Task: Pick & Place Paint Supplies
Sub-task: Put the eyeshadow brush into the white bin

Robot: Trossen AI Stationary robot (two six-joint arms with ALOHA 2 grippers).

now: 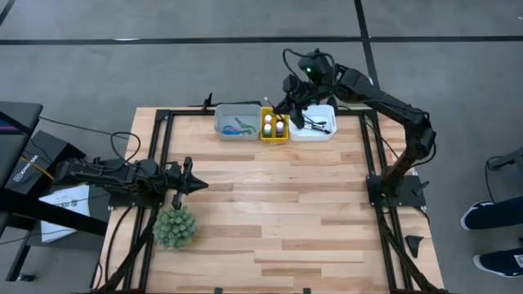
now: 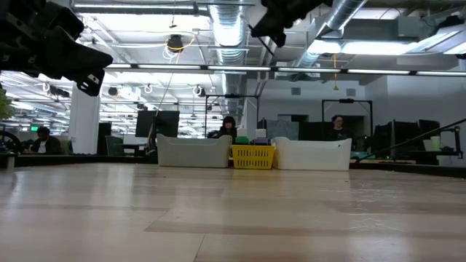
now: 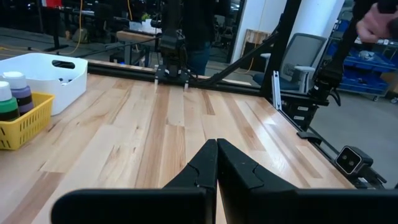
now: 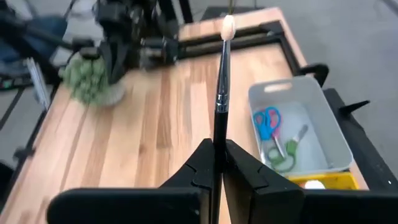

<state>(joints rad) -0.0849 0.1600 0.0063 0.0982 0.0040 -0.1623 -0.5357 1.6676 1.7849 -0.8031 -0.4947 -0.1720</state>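
Note:
My right gripper (image 4: 217,146) hangs shut on a thin dark-handled brush (image 4: 222,81) above the far trays, also seen from above as right gripper (image 1: 294,103). Below it stand a grey tray (image 4: 323,118) with blue-and-pink scissors (image 4: 266,121) and green scissors (image 4: 283,158), a yellow tray (image 1: 274,135) holding small bottles (image 1: 268,122), and a white tray (image 1: 315,131) with dark brushes (image 1: 319,124). My left gripper (image 3: 216,144) waits shut, level, at the table's left side. My right gripper pinches the brush's dark handle (image 4: 219,132) between its two fingers. The brush lies across the fingers and sticks out on both sides of them, pale bristle tip (image 4: 228,26) on one side. It is lifted clear, slanting up to its bristle tip over the table.
A spiky green plant ball (image 1: 174,227) sits on the table near my left gripper (image 1: 200,185). Black frame rails (image 1: 163,147) border the wooden top. The three trays stand in a row at the far edge. People sit at desks in the room beyond.

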